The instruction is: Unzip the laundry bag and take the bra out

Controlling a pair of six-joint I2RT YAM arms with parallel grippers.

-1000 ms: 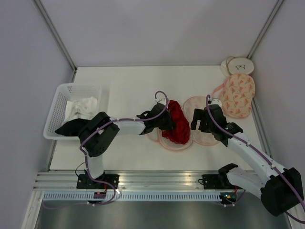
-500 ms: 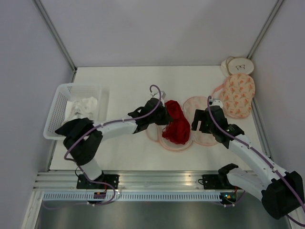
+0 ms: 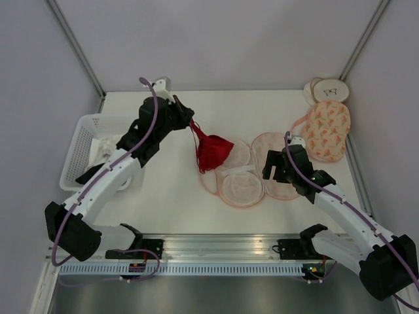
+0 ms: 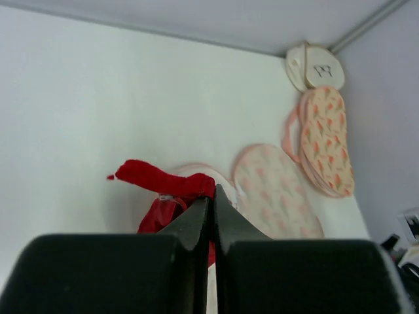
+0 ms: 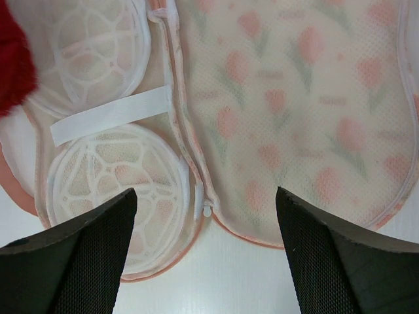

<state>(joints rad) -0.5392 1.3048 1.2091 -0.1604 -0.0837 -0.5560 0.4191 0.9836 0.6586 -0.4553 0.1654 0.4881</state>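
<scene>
The laundry bag lies open on the table, its white moulded cups showing and its tulip-print flap folded out to the right. My left gripper is raised over the back left of the table, shut on a strap of the red bra. The bra hangs from it, its lower end at the bag's left rim. In the left wrist view the fingertips pinch the red strap. My right gripper hovers open above the bag's front edge, over the zip pull, holding nothing.
A white basket with white and black clothes stands at the left. A rounder pouch of the same print lies at the right wall, with white round pads behind it in the corner.
My left gripper shut on the bra, then rose and swung back to the left, drawing the bra up out of the bag's cups. The right arm has barely moved.
</scene>
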